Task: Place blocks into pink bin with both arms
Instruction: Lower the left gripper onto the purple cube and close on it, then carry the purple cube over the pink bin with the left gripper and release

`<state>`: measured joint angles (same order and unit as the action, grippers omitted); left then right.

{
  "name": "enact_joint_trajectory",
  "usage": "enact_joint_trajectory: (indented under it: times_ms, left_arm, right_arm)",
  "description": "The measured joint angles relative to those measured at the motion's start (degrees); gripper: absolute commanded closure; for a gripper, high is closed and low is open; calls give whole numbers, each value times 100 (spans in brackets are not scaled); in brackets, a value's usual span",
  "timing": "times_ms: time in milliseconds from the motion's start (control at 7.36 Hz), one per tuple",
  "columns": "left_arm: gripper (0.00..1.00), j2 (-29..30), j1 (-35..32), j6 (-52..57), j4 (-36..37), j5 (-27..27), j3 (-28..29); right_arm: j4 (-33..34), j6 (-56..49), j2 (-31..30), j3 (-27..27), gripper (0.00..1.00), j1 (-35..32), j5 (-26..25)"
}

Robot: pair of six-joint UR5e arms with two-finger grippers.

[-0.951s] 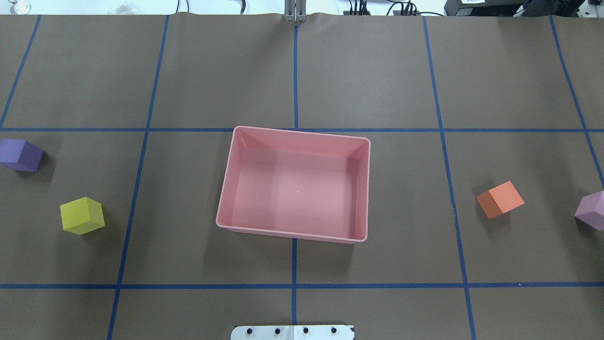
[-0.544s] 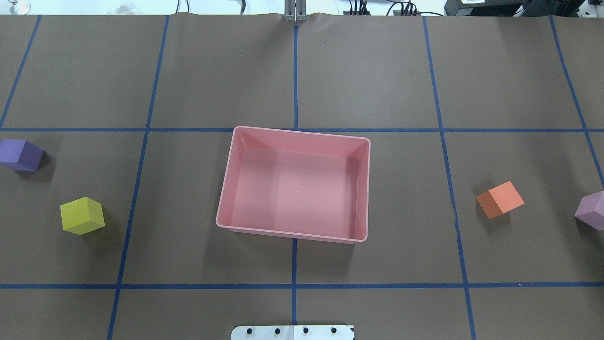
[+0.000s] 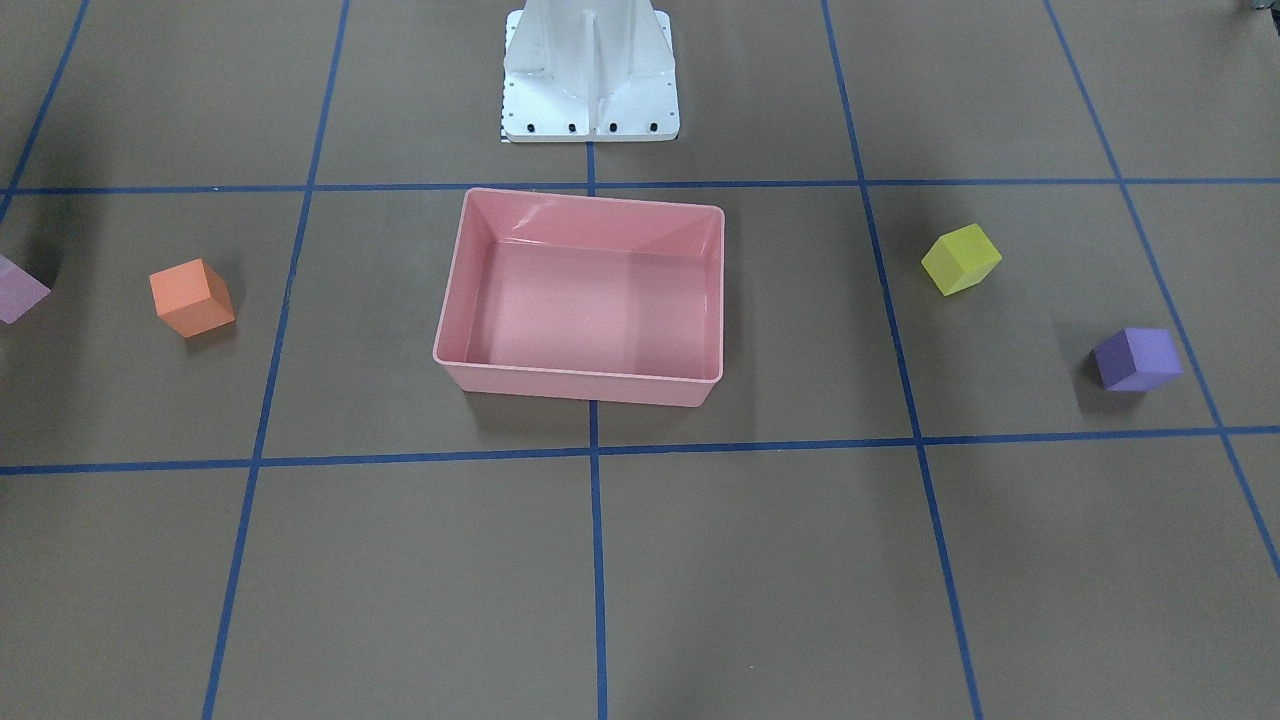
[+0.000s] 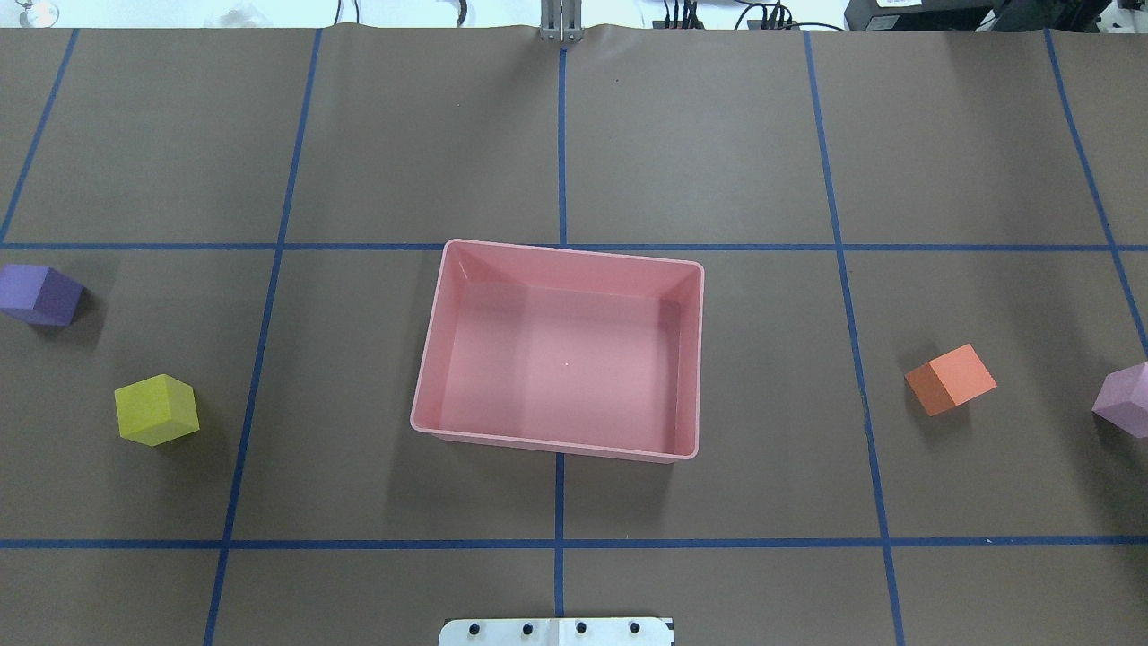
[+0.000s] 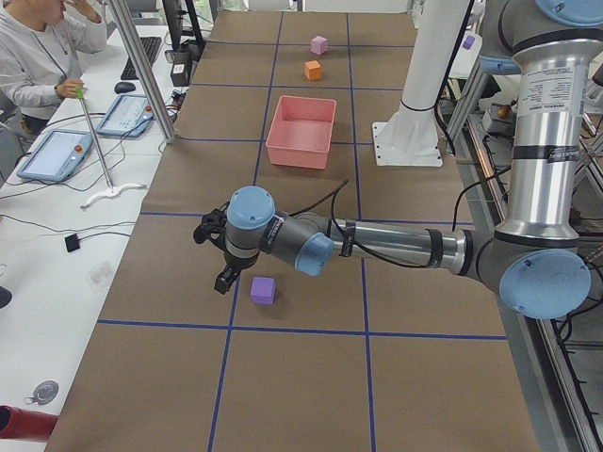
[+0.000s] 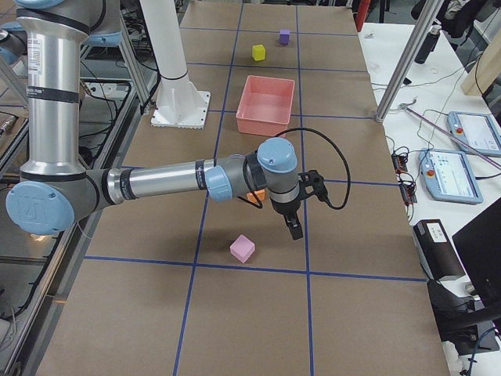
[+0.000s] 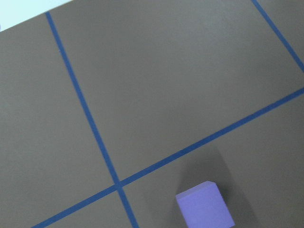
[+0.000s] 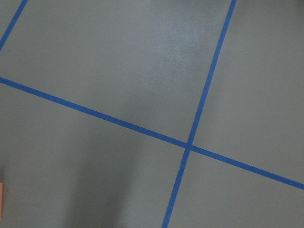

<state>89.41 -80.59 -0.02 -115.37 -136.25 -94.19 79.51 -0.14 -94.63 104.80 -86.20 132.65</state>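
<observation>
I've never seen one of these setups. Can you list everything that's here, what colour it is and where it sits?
pink bin: one, pink, mid-table, nothing in it
purple cube: one, purple, far on the robot's left
yellow-green cube: one, yellow-green, left of the bin
orange cube: one, orange, right of the bin
light pink cube: one, light pink, far right
table: one, brown, gridded with blue tape lines
pedestal base: one, white, on the robot's side of the bin
person: one, grey top, side desk
left arm: grey-silver; left gripper black, near the purple cube
right arm: grey-silver; right gripper black, near the light pink cube
</observation>
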Motion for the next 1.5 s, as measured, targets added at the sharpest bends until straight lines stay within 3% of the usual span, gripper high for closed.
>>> enact_joint_trajectory:
  times_ms: [408, 680, 1087, 1495]
  left_arm:
    - [0, -26, 519, -1610, -705, 79, 379]
    - [0, -28, 978, -2535, -1009, 589, 519]
    - [0, -4, 1391, -2850, -1267, 1117, 869]
    - [1, 34, 1583, -2871, -1556, 1226, 1194]
  right_arm:
    - [-485, 985, -13, 37, 0, 471, 13]
    - [-573, 1102, -46, 44, 0, 528, 22]
    - [-585, 1117, -62, 39, 0, 534, 19]
    - [-591, 1114, -67, 35, 0, 535, 3]
